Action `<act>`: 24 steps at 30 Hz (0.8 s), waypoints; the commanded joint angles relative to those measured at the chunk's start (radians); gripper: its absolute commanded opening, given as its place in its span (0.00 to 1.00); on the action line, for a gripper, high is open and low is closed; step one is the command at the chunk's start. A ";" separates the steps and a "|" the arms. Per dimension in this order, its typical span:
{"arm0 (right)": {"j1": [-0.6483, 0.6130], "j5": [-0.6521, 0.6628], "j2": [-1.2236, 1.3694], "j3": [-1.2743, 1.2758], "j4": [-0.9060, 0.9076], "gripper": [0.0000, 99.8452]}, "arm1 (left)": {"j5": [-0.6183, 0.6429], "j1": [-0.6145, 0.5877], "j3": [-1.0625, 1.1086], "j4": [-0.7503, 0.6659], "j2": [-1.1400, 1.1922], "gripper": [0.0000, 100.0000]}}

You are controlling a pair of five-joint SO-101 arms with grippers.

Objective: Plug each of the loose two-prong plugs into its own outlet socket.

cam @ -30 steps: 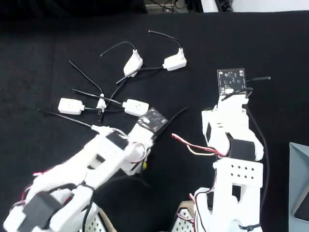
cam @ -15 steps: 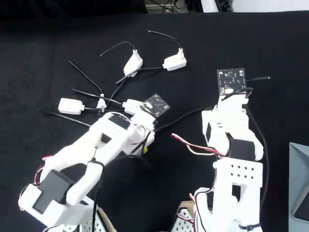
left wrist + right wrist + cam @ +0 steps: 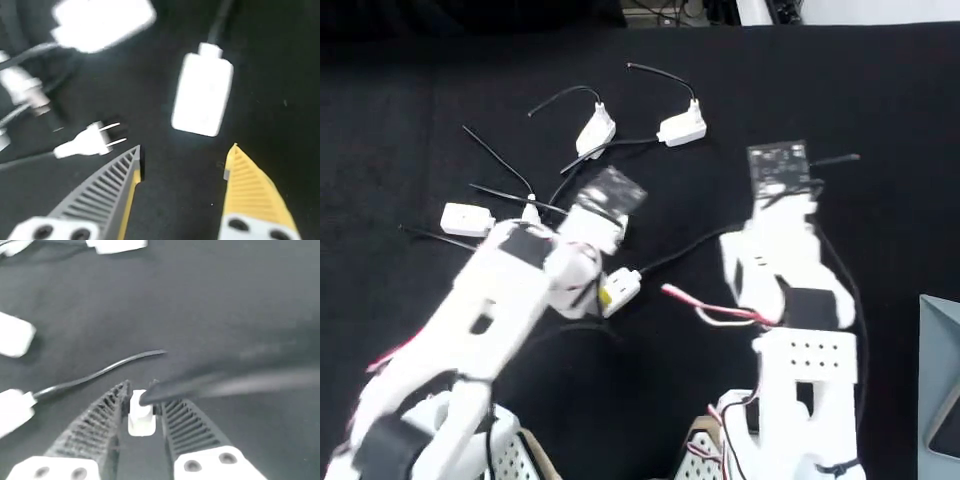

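Soft, even light falls from overhead onto a matte black table (image 3: pixel 880 90) that swallows most of it, so every view reads dim and high in contrast. Just ahead of the spread left claw (image 3: pixel 185 147), a white outlet socket (image 3: pixel 202 95) glares, its surface washed to a flat glow. Pinched inside the right claw (image 3: pixel 141 386), the gripped plug (image 3: pixel 141 421) shines nearly as bright. Shadows beside the white parts are faint and soft-edged.
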 commanded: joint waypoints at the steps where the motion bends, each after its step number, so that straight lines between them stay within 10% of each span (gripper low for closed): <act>1: -0.158 -0.002 -0.015 -0.024 0.034 0.01 | 0.066 -0.113 0.038 0.026 -0.201 0.27; 12: -0.520 -0.060 0.062 0.039 -0.052 0.01 | 0.163 -0.495 0.363 0.020 -0.615 0.27; 24: -0.718 -0.060 0.274 0.107 -0.279 0.01 | 0.161 -0.641 0.630 -0.094 -0.907 0.27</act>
